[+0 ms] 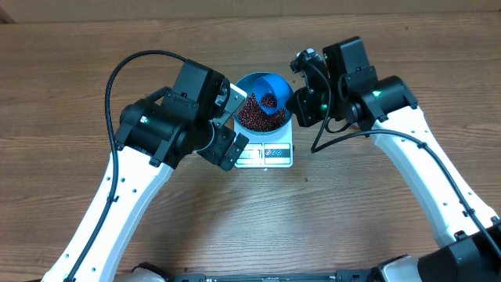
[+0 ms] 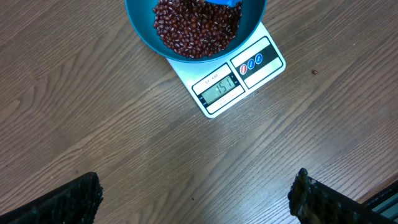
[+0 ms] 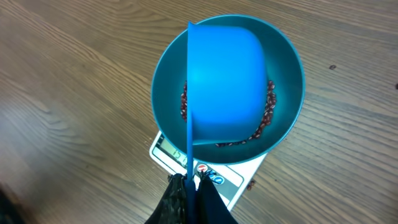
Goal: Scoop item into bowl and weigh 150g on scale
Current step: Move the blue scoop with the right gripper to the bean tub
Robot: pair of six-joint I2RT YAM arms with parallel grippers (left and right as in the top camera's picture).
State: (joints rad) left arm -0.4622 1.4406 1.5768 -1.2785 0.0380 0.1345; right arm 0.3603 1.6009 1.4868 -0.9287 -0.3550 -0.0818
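Beans (image 2: 196,28) are heaped in the blue bowl (image 2: 142,22), which is set on the white scale (image 2: 239,78) at the middle of the wooden surface (image 2: 93,112). A blue scoop (image 3: 227,81) is held tilted over the bowl, its thin handle clamped in the closed right pincer (image 3: 191,183). The left pincer (image 2: 196,186) is spread wide and empty, just left of bowl and scale
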